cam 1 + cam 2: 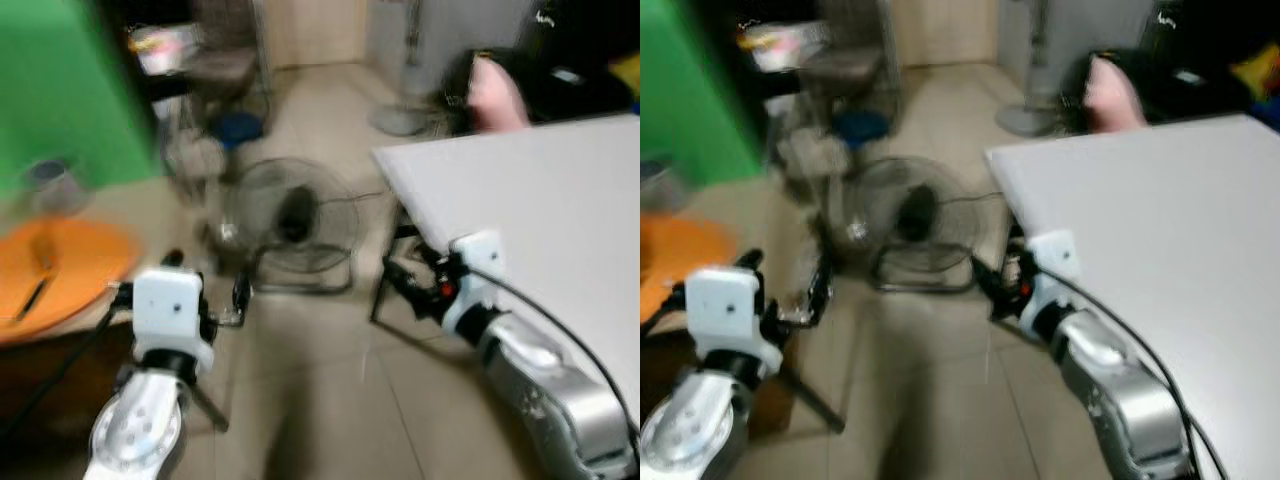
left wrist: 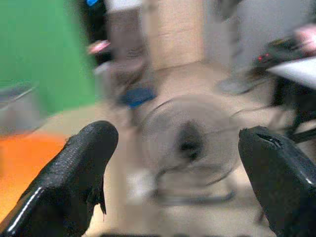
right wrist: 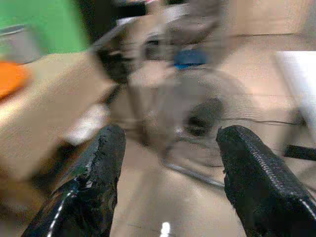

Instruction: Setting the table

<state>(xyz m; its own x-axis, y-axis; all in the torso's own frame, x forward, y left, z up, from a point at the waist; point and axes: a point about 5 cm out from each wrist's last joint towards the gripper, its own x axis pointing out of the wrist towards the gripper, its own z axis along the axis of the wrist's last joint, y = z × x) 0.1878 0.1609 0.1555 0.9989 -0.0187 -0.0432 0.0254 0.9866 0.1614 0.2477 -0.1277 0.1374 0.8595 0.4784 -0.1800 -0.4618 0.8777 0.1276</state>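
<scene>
You are looking down through blurred head views, which suggests the robot is turning or walking between two surfaces. On your left is a wooden table carrying an orange plate with what looks like a dark utensil lying on it, too smeared to name. A grey cup or tin is standing just behind the plate, near a green wall. On your right is a white table, its near top showing bare. Between the two tables, a floor fan is sitting on the tiled floor.

Your left gripper is hanging near the wooden table's edge, its two black fingers spread wide apart and holding nothing. Your right gripper is hanging beside the near corner of the white table, fingers likewise wide apart and empty.

Judging from this, you are still fetching: nothing has reached the white table yet. To do this step well, finish turning toward the plate and let the robot settle before reaching, since the blur is making edges hard to judge. Approach the plate's near rim with the left gripper low and level, keeping its fingers wide. Watch that the utensil is not sliding off when you are lifting, and keep both arms well apart from the fan as you are crossing.
</scene>
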